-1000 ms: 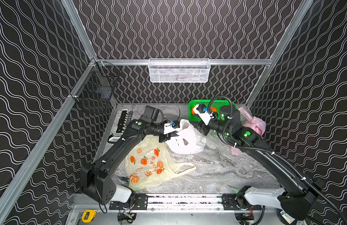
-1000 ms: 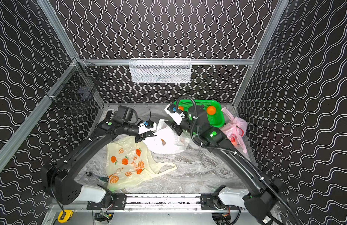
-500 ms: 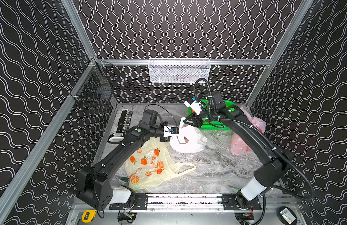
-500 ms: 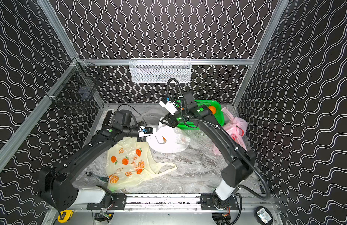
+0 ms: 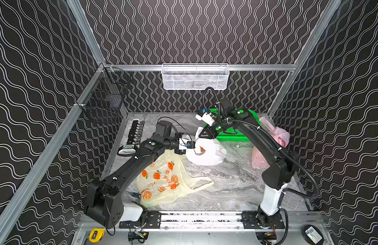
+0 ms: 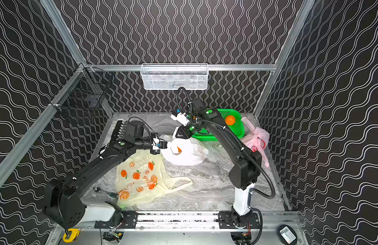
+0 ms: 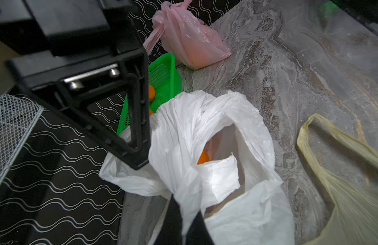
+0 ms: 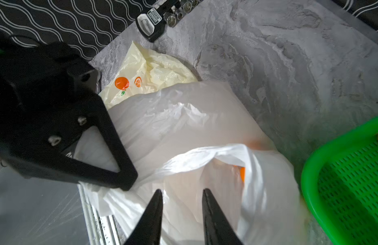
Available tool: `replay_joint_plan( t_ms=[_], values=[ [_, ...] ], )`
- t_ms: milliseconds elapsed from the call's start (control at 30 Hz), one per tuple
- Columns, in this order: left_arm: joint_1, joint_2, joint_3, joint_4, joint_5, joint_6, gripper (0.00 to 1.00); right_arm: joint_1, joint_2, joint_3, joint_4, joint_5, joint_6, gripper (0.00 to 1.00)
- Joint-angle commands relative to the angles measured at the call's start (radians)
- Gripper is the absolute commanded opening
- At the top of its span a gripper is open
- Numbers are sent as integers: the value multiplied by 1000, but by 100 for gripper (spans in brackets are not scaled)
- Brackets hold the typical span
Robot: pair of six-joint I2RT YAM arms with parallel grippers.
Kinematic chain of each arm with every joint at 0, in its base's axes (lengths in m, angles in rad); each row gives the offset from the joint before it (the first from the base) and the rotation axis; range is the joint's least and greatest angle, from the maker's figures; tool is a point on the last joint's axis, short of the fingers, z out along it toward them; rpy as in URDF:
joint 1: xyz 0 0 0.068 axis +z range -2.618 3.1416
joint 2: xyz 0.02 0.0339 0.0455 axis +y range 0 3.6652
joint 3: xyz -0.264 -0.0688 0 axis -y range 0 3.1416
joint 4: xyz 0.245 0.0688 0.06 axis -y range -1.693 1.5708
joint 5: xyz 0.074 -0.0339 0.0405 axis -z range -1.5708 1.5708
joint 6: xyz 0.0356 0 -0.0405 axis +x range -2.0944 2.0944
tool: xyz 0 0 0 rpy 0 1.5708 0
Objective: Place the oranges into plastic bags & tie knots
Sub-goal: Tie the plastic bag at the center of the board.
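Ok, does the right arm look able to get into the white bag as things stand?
Probably yes: the left gripper pinches the rim of the white bag, its mouth gapes, and the right gripper hangs open right at it.

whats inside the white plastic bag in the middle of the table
Through the open mouth of the thin white plastic bag, one small round orange shows. The bag's folded film covers the rest of the inside, so any further fruit cannot be seen.
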Motion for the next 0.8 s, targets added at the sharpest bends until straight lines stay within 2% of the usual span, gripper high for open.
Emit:
replay_joint_plan(
  t_ms=[0,100,133,200,467,567,667,767],
  values=[
    [4,-6,-48,197,-76,-58,0,-14,46,33,-65,-51,-95,39],
    [36,10,-80,319,-77,-113,0,-24,125,129,-52,-37,-116,39],
    [45,19,-80,333,-60,-121,0,-27,163,195,-89,-59,-136,39],
    [49,32,-83,351,-59,-123,0,-32,176,210,-88,-99,-149,38],
    [70,42,-109,436,-53,-160,0,-30,105,44,-98,-135,-211,37],
    [70,37,-114,445,-48,-172,0,-30,82,4,-71,-156,-213,39],
    [71,27,-130,470,-45,-200,0,-30,47,-52,17,-138,-187,47],
    [70,8,-153,500,-29,-242,0,-24,-6,-141,176,-107,-142,50]
  ],
)
